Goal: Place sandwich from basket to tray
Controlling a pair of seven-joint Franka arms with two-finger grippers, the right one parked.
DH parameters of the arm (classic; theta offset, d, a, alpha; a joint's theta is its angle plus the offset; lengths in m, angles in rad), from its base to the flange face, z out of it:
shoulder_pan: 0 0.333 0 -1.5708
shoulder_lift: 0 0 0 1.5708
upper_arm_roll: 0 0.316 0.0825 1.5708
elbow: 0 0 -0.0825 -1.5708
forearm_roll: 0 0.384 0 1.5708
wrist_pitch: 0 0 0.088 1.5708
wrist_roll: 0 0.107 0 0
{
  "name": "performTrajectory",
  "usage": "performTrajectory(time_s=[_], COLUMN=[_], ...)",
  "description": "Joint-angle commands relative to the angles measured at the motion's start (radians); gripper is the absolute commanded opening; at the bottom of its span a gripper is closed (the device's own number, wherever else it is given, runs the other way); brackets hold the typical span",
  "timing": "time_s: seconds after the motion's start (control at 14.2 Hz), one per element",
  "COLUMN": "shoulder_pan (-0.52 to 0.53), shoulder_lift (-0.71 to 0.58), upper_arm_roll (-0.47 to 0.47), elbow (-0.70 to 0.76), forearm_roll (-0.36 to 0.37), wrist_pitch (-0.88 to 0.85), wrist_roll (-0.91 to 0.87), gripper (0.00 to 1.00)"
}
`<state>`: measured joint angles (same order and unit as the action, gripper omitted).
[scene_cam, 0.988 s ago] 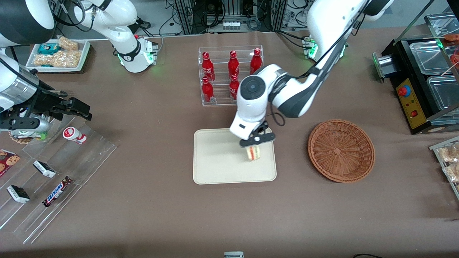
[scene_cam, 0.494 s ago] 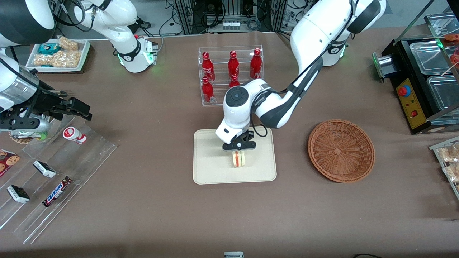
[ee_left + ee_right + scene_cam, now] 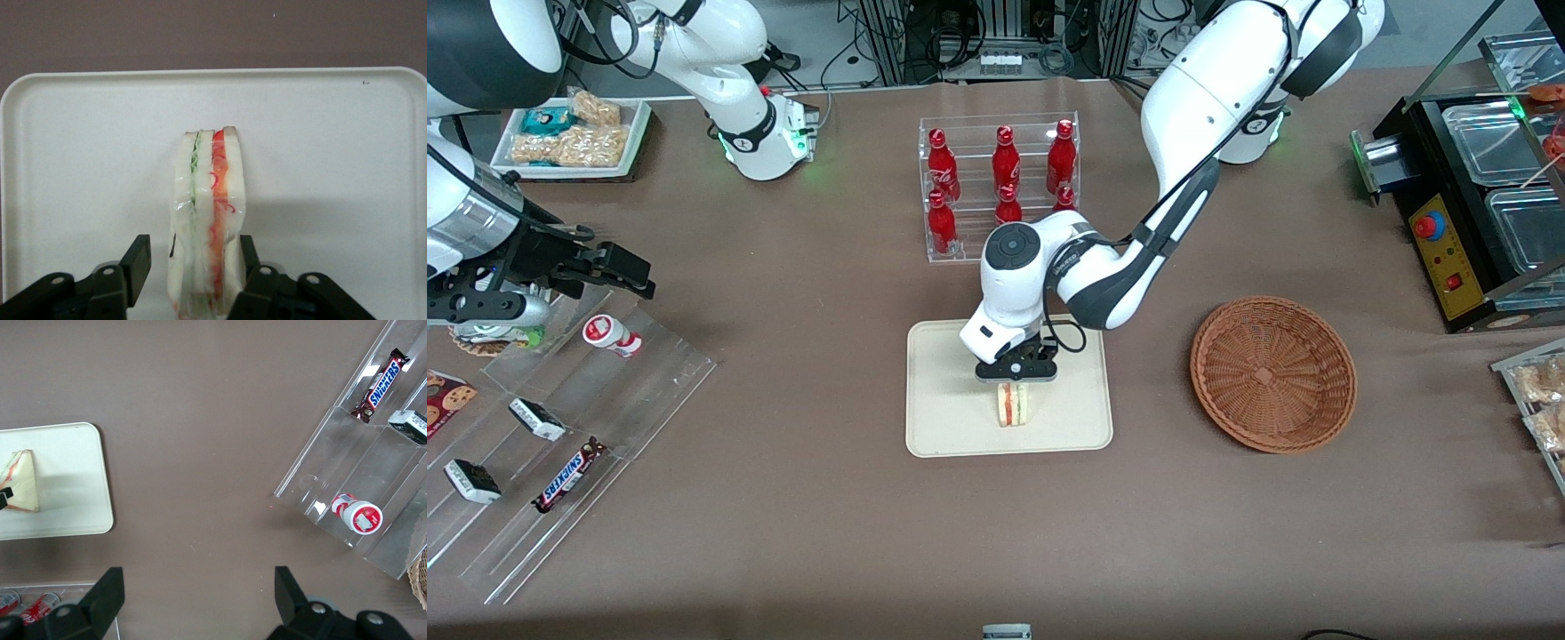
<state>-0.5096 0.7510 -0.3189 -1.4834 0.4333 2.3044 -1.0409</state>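
The sandwich (image 3: 1014, 404) stands on edge on the tray (image 3: 947, 364), in the part of the tray nearer the front camera and about midway along its length, so it is out of the basket (image 3: 1272, 373) and resting on the cream surface. In the left wrist view the sandwich (image 3: 207, 193) shows its layers end on, white bread outside with a green strip and a red-orange strip within, and the tray (image 3: 80, 167) spreads bare all around it. The left arm's end effector (image 3: 1016, 380) hangs directly over the sandwich, low above the tray. Its fingers are spread apart around the wedge: one finger (image 3: 137, 260) stands clear of the bread with a gap of tray showing between them, while the other sits just against the opposite face, whether pressing or only touching I cannot tell. The basket lies on the brown worktop (image 3: 827, 516) well apart from the tray, toward the working arm's end, with nothing in it. A clear rack of red bottles (image 3: 1000, 178) stands farther from the camera than the tray. From the right wrist view the sandwich (image 3: 21, 480) shows as a pale triangle on the tray (image 3: 73, 493)
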Motion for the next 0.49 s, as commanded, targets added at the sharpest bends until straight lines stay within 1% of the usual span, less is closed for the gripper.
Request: performTrajectory(time_s=[0.0, 0.07, 0.14, 0.28, 0.42], shoulder_pan=[0.006, 0.026, 0.072, 0.126, 0.224], shoulder_lift=[-0.094, -0.142, -0.204, -0.292, -0.375], upper_arm_roll=[0.004, 0.006, 0.004, 0.006, 0.004], elbow=[0.011, 0.015, 0.009, 0.008, 0.003], forearm_roll=[-0.014, -0.065, -0.106, -0.119, -0.123], wrist_pitch=[-0.037, -0.058, -0.083, -0.188, -0.314], wrist_roll=[-0.076, -0.121, -0.137, -0.149, -0.148], gripper=[1.0, 1.0, 1.0, 1.0, 1.0])
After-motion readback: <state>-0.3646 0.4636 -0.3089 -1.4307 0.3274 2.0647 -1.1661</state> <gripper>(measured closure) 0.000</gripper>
